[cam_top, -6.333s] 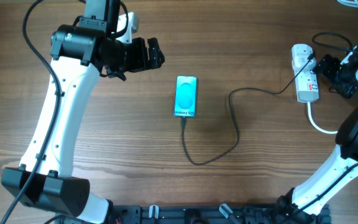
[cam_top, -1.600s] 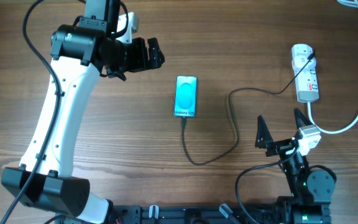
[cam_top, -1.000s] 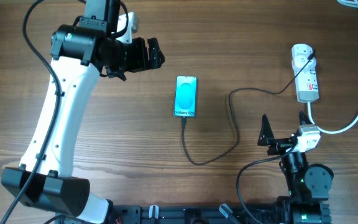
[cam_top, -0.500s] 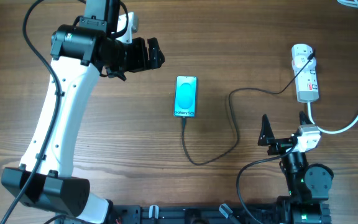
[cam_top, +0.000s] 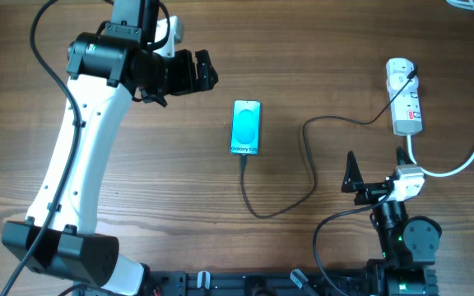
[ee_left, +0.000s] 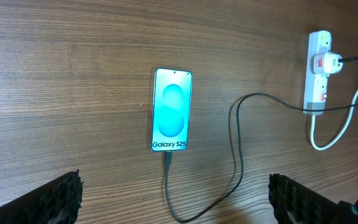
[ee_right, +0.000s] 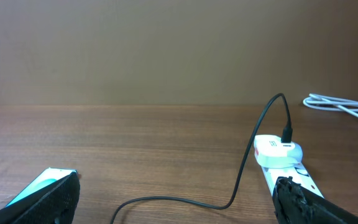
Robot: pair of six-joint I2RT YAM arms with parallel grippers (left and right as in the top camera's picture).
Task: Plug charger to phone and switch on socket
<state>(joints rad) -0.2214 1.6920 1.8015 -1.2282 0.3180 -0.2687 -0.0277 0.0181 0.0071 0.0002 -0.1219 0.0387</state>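
The phone (cam_top: pixel 247 127) lies flat mid-table, its cyan screen lit, and shows in the left wrist view (ee_left: pixel 172 110). The charger cable (cam_top: pixel 312 168) meets the phone's lower edge, loops and runs to a white plug on the socket (cam_top: pixel 405 99) at the far right. My left gripper (cam_top: pixel 202 71) is open and empty, hovering high to the left of the phone. My right gripper (cam_top: pixel 376 168) is open and empty at the front right, well short of the socket. In the right wrist view the socket (ee_right: pixel 297 173) and cable (ee_right: pixel 250 171) lie ahead; the phone (ee_right: pixel 41 185) peeks out beside the left finger.
The socket's white lead (cam_top: pixel 459 167) curves off to the right edge. The coiled rest of this lead lies at the far right corner, and shows in the right wrist view (ee_right: pixel 344 104). The left arm spans the table's left side.
My right arm has pulled back from the socket to the front right and has held still for the last second. The left arm, phone and cable have not moved.
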